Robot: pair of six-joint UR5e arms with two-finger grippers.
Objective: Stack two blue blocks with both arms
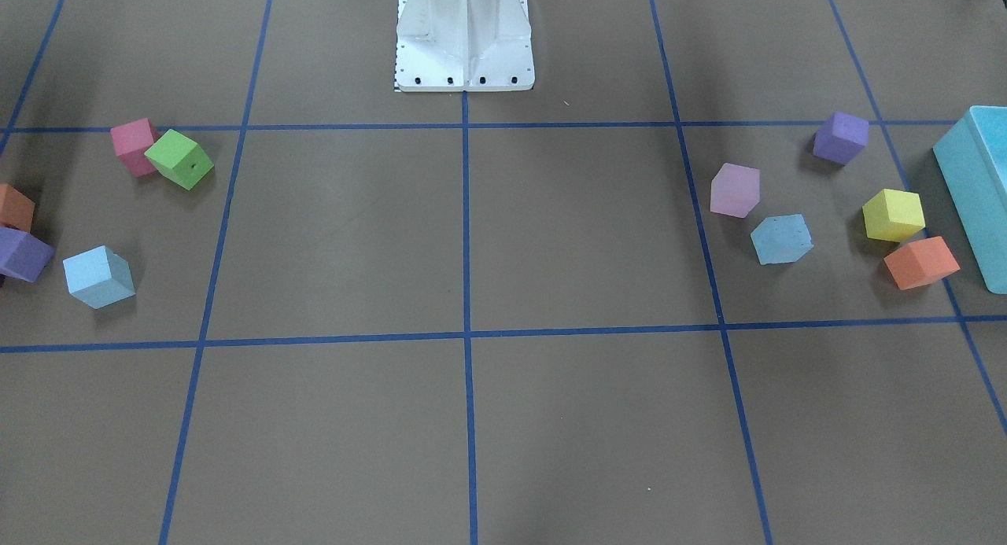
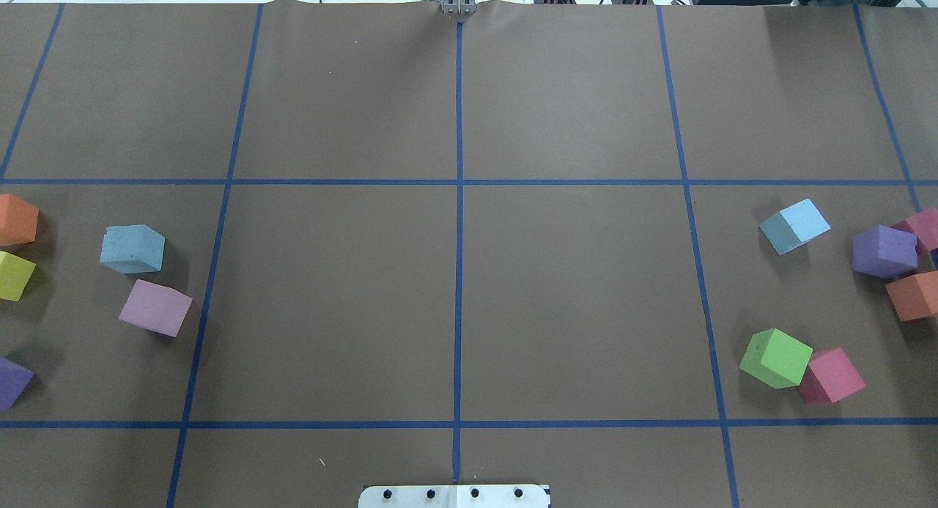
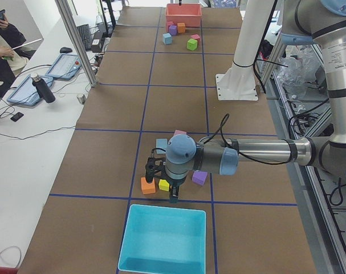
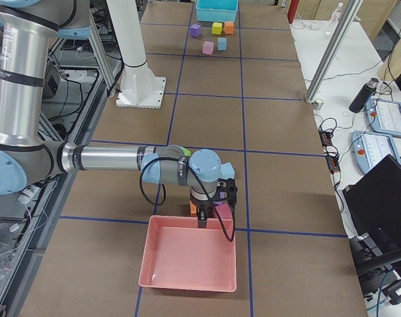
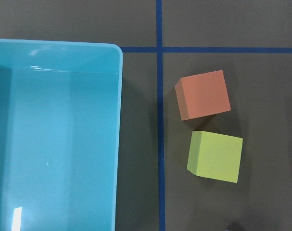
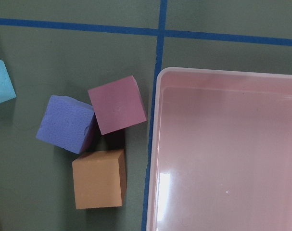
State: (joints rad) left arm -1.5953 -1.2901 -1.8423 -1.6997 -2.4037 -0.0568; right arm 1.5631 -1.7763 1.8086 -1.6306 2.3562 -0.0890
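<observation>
Two pale blue blocks lie far apart on the brown table. One (image 1: pixel 781 238) is on my left side (image 2: pixel 132 249), next to a lilac cube. The other (image 1: pixel 98 276) is on my right side (image 2: pixel 795 226), and its corner shows in the right wrist view (image 6: pixel 1 82). My left gripper (image 3: pixel 173 197) points down over the orange and yellow cubes by the turquoise box, away from the near blue block (image 3: pixel 161 144). My right gripper (image 4: pixel 201 220) points down at the pink tray's near rim. Both grippers show only in the side views, so I cannot tell whether they are open or shut.
The turquoise box (image 5: pixel 54 134) is at my left end and the pink tray (image 6: pixel 222 149) at my right end. An orange cube (image 5: pixel 203 95) and a yellow cube (image 5: pixel 215 156) lie below my left wrist. Purple (image 6: pixel 66 123), magenta (image 6: pixel 118 104) and orange (image 6: pixel 98 179) cubes lie below my right wrist. A green cube (image 2: pixel 777 358) is nearby.
</observation>
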